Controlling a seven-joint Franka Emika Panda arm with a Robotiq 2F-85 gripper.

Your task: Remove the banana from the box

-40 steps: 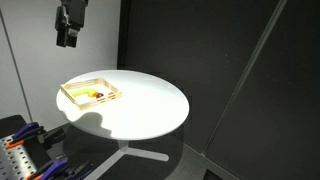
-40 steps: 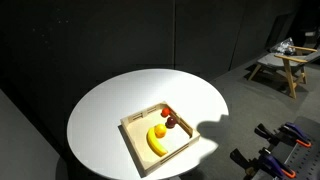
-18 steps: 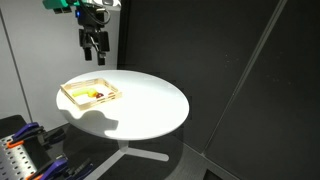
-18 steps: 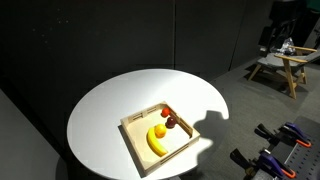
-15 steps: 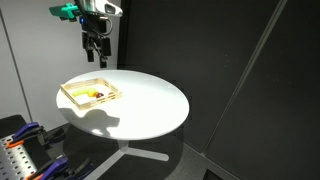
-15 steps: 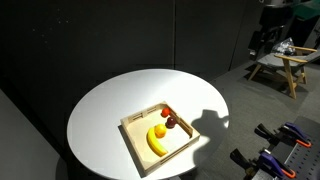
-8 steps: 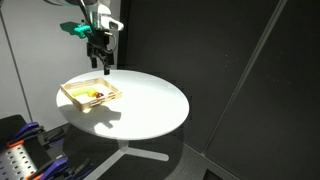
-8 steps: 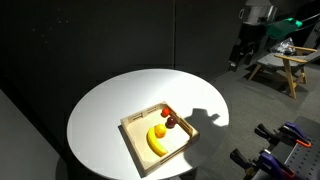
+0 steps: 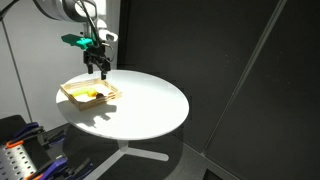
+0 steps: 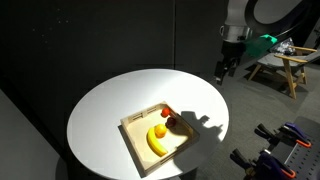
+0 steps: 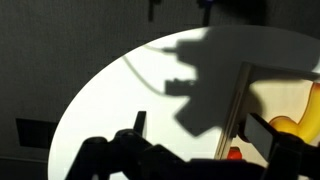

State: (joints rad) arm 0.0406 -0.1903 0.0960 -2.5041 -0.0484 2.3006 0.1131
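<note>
The yellow banana lies in the shallow light-wood box, which sits on the round white table near its edge in both exterior views. The box shows the banana. My gripper hangs open in the air above the table, near the box's edge. It is also visible high over the table's rim. In the wrist view the open gripper holds nothing. The box's wall runs between the fingers, and the banana shows at the right edge.
Small red pieces and a yellow-orange piece share the box with the banana. The white table stands among black curtains. A wooden chair is at the back, and racks of clamps sit beside the table.
The arm has come down and swung in toward the table and the box. Its shadow has shifted on the tabletop. The jaws have stayed open. The banana has not moved.
</note>
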